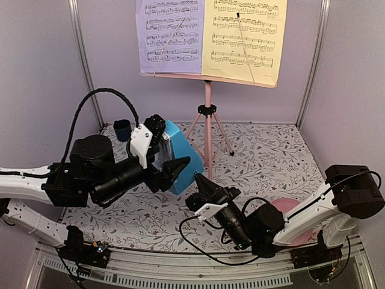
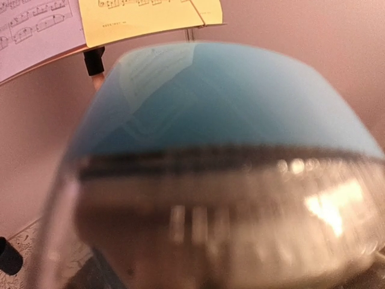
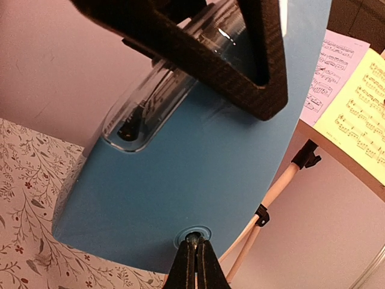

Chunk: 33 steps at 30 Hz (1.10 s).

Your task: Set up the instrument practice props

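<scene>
Covering the worktop (image 1: 264,156), a pale cloth printed with leafy sprigs is lying flat, and plain lavender walls (image 1: 42,60) with metal corner posts are closing the space in on three sides. At 12 o'clock the pink tripod music stand (image 1: 207,102) is standing upright on its spread legs. Its desk is carrying the lavender music sheet (image 1: 171,33) on the 9 o'clock half and the yellow music sheet (image 1: 243,36) on the 3 o'clock half, the two edge to edge. A small dark blue cup (image 1: 122,129) is sitting at 10 o'clock near the back wall, and a round pink plate (image 1: 289,208) is showing at 4 o'clock, mostly hidden under the right arm.

Just toward 9 o'clock of centre, the blue metronome (image 1: 179,144) is tilting over, in front of the stand's legs. The left claw (image 1: 165,147) is gripping it wide across the body, one black pad (image 3: 240,66) pressing on the blue side wall, and the metronome is filling the left wrist view (image 2: 222,96).

The right claw (image 1: 201,183) is reaching in from the metronome's 5 o'clock side with its jaws pinched fully together. In its own wrist view the closed tips (image 3: 196,253) are meeting a small round fitting (image 3: 194,232) low on the blue side wall.
</scene>
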Motion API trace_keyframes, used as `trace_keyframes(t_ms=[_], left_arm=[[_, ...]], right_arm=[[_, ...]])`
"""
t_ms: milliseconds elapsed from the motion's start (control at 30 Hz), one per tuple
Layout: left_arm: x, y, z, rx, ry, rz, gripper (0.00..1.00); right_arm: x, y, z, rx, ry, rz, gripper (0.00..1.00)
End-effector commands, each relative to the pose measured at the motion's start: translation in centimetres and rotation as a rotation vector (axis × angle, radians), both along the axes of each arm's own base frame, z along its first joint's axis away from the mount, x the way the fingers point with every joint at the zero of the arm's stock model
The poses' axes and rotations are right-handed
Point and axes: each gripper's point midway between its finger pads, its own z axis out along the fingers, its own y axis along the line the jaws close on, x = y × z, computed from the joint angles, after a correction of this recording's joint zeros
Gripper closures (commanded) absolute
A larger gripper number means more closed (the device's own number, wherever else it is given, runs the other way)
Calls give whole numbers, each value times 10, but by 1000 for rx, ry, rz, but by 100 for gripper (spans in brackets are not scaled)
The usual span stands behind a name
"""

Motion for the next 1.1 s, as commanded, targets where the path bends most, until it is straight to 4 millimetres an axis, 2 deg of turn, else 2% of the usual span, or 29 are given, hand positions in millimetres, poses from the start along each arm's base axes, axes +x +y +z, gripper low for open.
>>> trace_keyframes(t_ms=[0,200,367,400,567,633,733,833,900,1067], left_arm=[[-3,5,30,-97,-56,-4,79],[-3,1,28,-90,-58,-6,79],[1,1,24,-81,-53,13,79],[3,1,23,-81,-49,24,79],[24,6,8,-80,17,58,79],[32,7,-3,-81,41,60,79],[42,7,-17,-96,64,50,80],[53,6,-32,-117,74,35,80],[59,4,-48,-105,93,29,80],[68,9,-90,-90,133,35,81]], right_arm=[[14,-57,56,457,75,-6,100],[16,-57,53,502,124,22,100],[19,-44,46,486,186,57,100],[20,-41,43,469,191,56,97],[20,-30,28,371,233,59,42],[18,-23,19,327,273,83,25],[13,-19,4,280,340,108,9],[8,-12,-15,191,453,137,0],[5,-9,-21,177,569,192,1],[8,-25,-20,264,792,304,1]])
